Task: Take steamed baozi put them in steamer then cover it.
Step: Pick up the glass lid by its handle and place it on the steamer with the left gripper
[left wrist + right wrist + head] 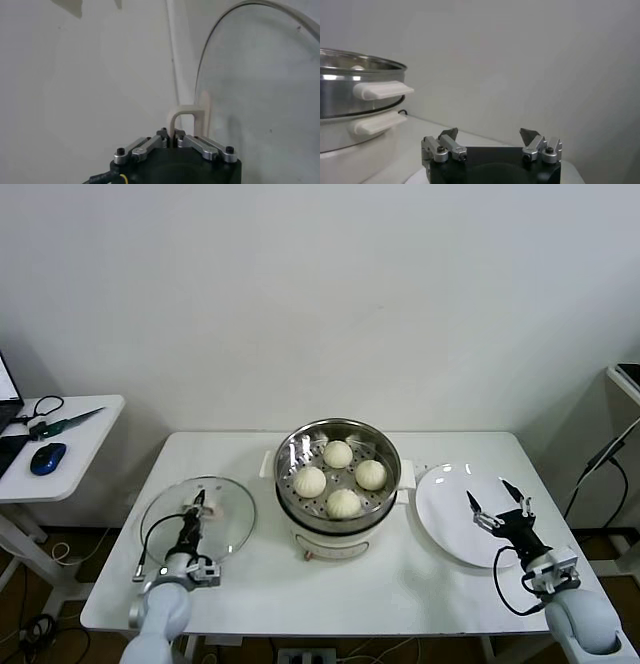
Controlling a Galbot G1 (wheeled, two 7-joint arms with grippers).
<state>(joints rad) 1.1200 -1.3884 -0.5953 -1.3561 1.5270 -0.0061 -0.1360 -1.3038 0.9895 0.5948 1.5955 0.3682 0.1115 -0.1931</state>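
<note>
Lab: bare wall (320, 284), side desk (60, 444), mouse (47, 457)

You see the steamer (338, 484) at frame centre with a shiny, mirror-like steel pot, a perforated metal tray and a smooth white plastic-looking base; its side handles look matt white. The 4 steamed baozi (338, 454) have a smooth, matt, cream-white dough surface. At lower left, the cover (198, 519) is clear glossy glass with a thin metal rim and a white plastic-looking handle, pinched by the left gripper (197, 506), whose fingers are bare metal on a matt black body. At lower right, the plate (455, 519) looks glossy white, like glazed ceramic. The right gripper (497, 504) shows the same metal links and black housing. The table (250, 584) is smooth matt white.
</note>
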